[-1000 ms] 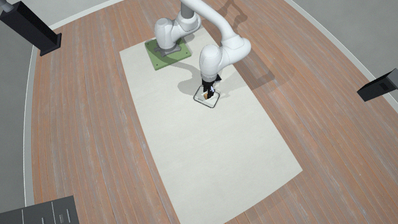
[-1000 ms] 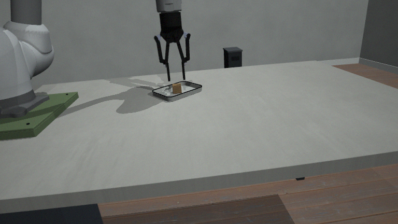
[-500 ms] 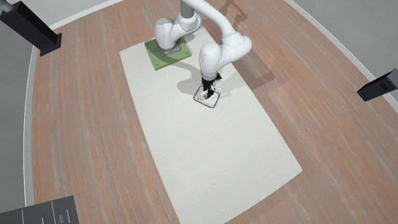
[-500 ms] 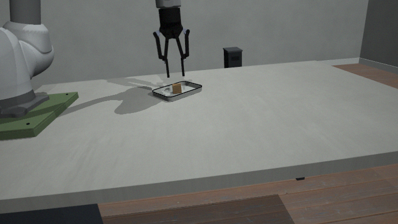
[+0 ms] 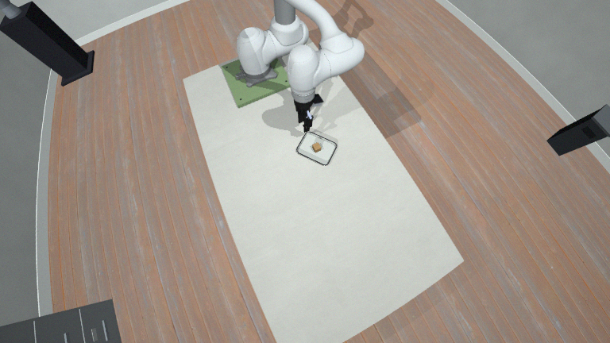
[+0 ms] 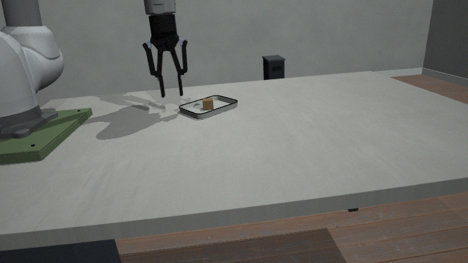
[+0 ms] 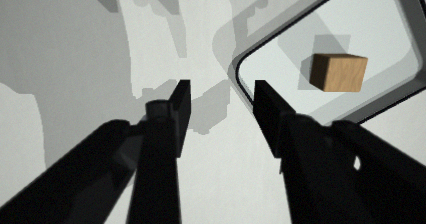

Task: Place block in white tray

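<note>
A small wooden block [image 5: 317, 147] [image 6: 207, 103] [image 7: 338, 72] rests on the floor of the white tray [image 5: 330, 155] [image 6: 206, 115] [image 7: 237, 76], which has a dark rim. My gripper [image 5: 307, 128] [image 6: 171, 94] [image 7: 222, 96] hangs above the grey table top, just outside the tray's near-base end and off to the side of the block. Its fingers stand partly apart with nothing between them. The wrist view shows bare table between the fingertips, with the tray's corner and the block up to the right.
The tray lies on a pale table top [image 5: 314, 231] [image 6: 276, 143]. The arm's green base plate [image 5: 238, 92] [image 6: 44, 136] is behind the tray. Black camera stands [image 5: 49, 44] [image 5: 580, 132] [image 6: 273, 67] stand on the wooden floor around the table.
</note>
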You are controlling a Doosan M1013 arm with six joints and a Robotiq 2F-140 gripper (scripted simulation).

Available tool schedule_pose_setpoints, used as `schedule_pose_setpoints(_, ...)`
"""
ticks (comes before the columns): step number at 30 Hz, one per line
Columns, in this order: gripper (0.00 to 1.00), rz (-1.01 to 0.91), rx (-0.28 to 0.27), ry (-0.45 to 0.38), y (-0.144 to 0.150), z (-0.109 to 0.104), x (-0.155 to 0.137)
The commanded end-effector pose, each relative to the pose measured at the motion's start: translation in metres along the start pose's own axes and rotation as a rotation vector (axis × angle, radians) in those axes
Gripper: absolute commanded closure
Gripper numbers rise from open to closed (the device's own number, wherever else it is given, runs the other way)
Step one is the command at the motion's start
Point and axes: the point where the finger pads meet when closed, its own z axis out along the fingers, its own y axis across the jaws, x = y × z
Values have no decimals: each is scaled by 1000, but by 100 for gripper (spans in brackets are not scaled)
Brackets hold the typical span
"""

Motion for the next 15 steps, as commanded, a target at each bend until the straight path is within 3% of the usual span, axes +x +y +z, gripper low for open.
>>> schedule_pose_setpoints(1, 60, -5, -5, -2, -69, -3, -10)
schedule_pose_setpoints(3, 60, -5, -5, -2, -98, -3, -14)
schedule_pose_setpoints(5, 60, -5, -5, -2, -98, -3, -14)
schedule_pose_setpoints(6, 60, -5, -5, -2, -129, -5, -19)
schedule_pose_setpoints(15, 60, -5, -5, -2, -129, -5, -19)
